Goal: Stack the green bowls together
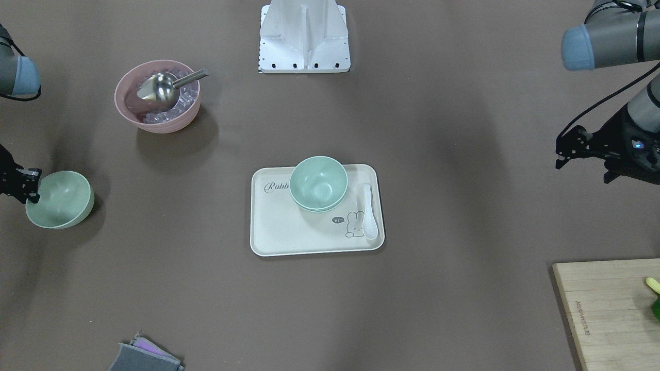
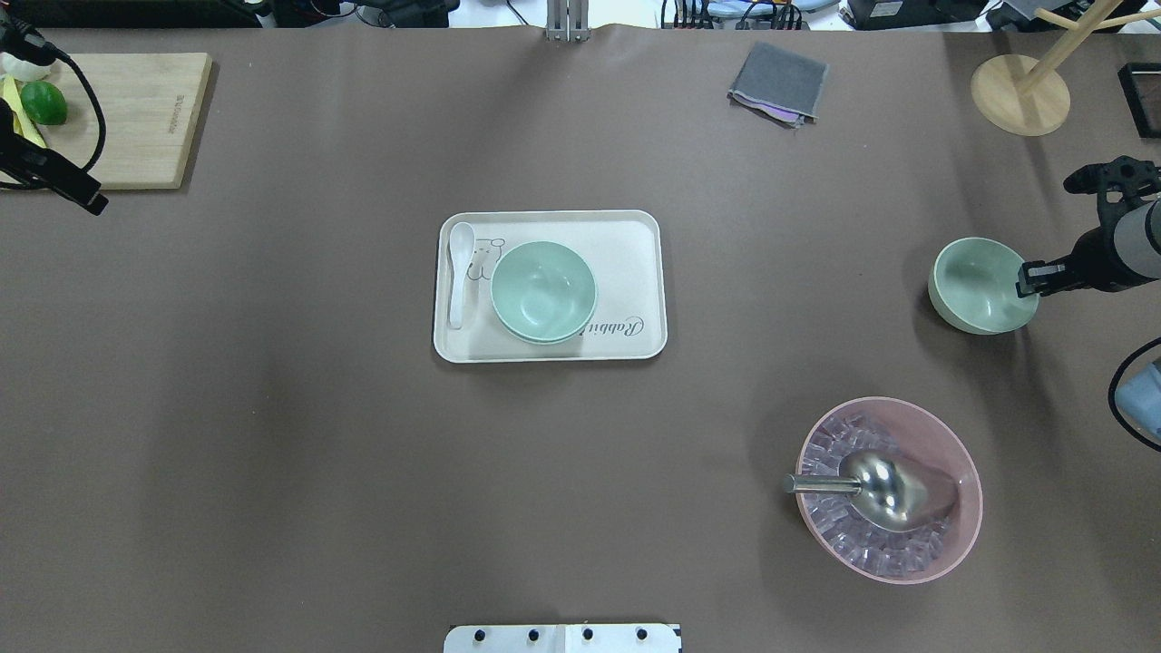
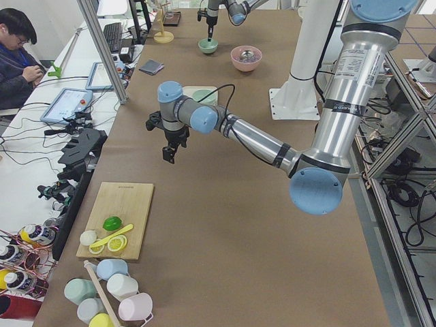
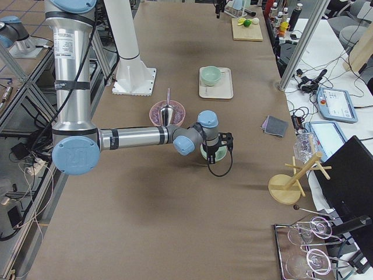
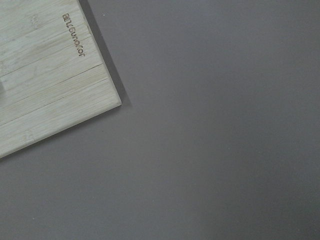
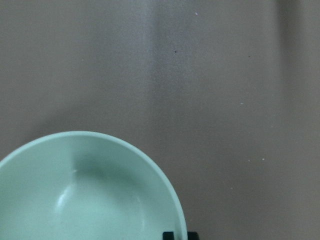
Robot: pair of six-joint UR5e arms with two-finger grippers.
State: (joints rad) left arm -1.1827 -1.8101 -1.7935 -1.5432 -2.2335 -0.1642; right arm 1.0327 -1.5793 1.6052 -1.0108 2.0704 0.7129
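Two green bowls (image 1: 318, 183) sit nested on the cream tray (image 1: 309, 242) at the table's middle; they also show in the overhead view (image 2: 543, 290). The third green bowl (image 2: 984, 284) stands far to the robot's right, also seen in the front view (image 1: 59, 200) and the right wrist view (image 6: 90, 195). My right gripper (image 2: 1029, 278) is at this bowl's rim, its fingers straddling the rim and closing on it. My left gripper (image 1: 558, 152) is open and empty over bare table near the cutting board.
A pink bowl (image 2: 961, 544) with ice and a metal scoop (image 2: 884, 485) stands near the third bowl. A white spoon (image 2: 458, 272) lies on the tray. A cutting board (image 2: 136, 118), a grey cloth (image 2: 778, 83) and a wooden stand (image 2: 1020, 95) sit at the table's far side.
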